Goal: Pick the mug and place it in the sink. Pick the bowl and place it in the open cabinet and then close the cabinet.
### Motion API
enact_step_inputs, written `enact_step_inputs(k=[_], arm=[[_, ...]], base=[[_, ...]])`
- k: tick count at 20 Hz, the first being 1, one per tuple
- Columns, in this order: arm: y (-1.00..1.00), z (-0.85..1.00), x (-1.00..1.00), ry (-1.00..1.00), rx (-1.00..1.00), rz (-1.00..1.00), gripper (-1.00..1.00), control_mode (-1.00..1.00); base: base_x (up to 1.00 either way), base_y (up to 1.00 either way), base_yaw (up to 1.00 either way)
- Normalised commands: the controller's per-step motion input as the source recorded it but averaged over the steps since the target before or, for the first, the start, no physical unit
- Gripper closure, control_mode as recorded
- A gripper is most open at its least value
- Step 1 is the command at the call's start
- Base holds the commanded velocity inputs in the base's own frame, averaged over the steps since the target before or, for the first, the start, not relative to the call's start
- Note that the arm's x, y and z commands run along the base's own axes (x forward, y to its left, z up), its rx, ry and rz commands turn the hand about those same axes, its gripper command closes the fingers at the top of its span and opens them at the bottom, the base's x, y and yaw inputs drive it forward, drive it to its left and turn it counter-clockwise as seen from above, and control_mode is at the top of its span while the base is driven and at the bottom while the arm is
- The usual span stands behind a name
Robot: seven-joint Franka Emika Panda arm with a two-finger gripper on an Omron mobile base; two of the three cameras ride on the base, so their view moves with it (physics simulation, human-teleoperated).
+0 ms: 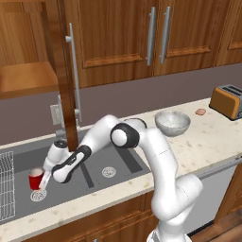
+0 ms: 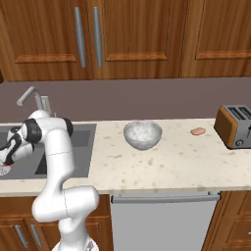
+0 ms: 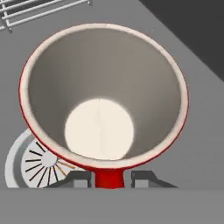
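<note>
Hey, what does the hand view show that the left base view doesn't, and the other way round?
Hand view: the mug's white inside from above, and the gripper pinching its red handle.
Left base view: the bowl and toaster on the counter, and the open cabinet door.
Shared: the mug, sink, round drain and wire rack.

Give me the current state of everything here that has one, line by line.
Small glossy red mug: upright, down in the left basin by the drain, handle between the fingertips.
Gripper: shut on the mug's handle.
Speckled grey-white bowl: upright on the counter, untouched.
Reddish-brown upper cabinet door: swung open.
Dark grey double-basin sink: tap not running.
</note>
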Motion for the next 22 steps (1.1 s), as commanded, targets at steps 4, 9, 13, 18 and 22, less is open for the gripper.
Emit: enact_step_inputs(k=[4,9,13,18,22], arm=[[0.0,0.07,-0.32,-0.15,-0.03,0.0,-1.0,-1.0],[0.0,0.05,-0.31,-0.15,-0.02,0.0,-1.0,-1.0],[0.0,0.14,-0.45,-0.19,0.0,0.0,-1.0,-1.0],[-0.05,0.4,-0.44,-0.23,-0.01,0.0,-1.0,-1.0],[-0.17,0.71,-0.2,-0.14,0.0,0.0,-1.0,-1.0]], base=[[0.0,0.0,0.0],[0.0,0.0,0.0],[0.0,0.0,0.0],[0.0,0.0,0.0],[0.0,0.0,0.0]])
